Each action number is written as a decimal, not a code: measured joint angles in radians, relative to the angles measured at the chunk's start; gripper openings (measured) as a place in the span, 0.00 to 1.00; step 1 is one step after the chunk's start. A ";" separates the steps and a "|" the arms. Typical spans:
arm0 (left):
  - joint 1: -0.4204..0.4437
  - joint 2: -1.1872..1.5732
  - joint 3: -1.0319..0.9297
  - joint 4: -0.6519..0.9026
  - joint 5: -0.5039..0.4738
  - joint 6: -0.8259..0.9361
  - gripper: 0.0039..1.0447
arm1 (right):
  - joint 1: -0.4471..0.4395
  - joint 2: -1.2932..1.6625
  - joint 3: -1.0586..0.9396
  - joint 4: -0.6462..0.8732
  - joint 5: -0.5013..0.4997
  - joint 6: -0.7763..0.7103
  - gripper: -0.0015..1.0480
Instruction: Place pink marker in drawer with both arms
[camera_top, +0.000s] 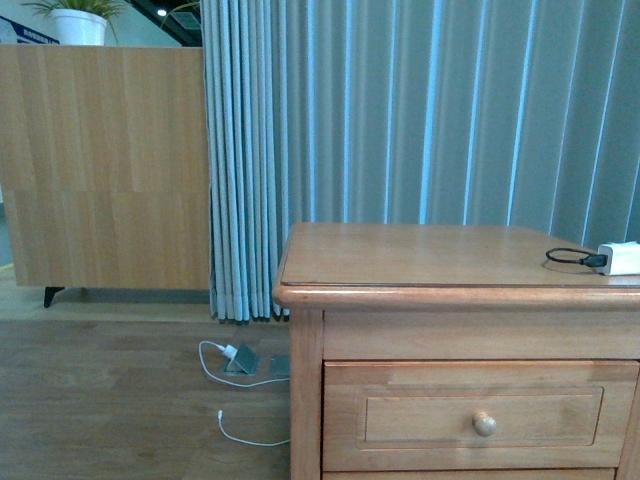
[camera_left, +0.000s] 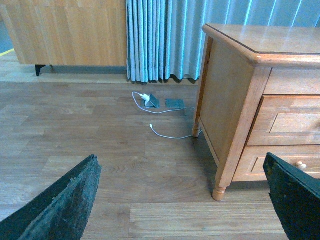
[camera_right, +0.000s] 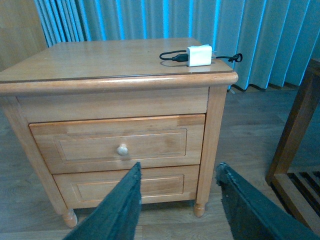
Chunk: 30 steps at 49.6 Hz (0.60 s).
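Drawer (camera_top: 480, 416) sat closed, lower right of the front frame.
Left gripper (camera_left: 182, 200) and right gripper (camera_right: 177, 200) hung spread wide, gripping nothing.

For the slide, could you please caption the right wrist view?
Open right gripper faces the closed honey-brown wooden drawer; a white charger block rests on the nightstand top.

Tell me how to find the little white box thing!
Look at the wooden nightstand in front of the blue-grey curtains. On its flat top, near the far right corner, sits the white charger block. It's the only white thing up there, with a looped black cable plugged in.
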<state>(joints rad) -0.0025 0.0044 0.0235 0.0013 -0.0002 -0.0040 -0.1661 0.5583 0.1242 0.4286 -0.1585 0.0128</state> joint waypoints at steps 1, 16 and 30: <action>0.000 0.000 0.000 0.000 0.000 0.000 0.94 | 0.010 -0.014 -0.009 -0.006 0.009 -0.002 0.35; 0.000 0.000 0.000 0.000 0.000 0.000 0.94 | 0.154 -0.150 -0.063 -0.083 0.149 -0.010 0.02; 0.000 0.000 0.000 0.000 0.000 0.000 0.94 | 0.163 -0.245 -0.105 -0.127 0.158 -0.010 0.02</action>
<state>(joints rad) -0.0025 0.0044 0.0235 0.0013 -0.0002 -0.0040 -0.0036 0.3138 0.0193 0.3012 -0.0010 0.0032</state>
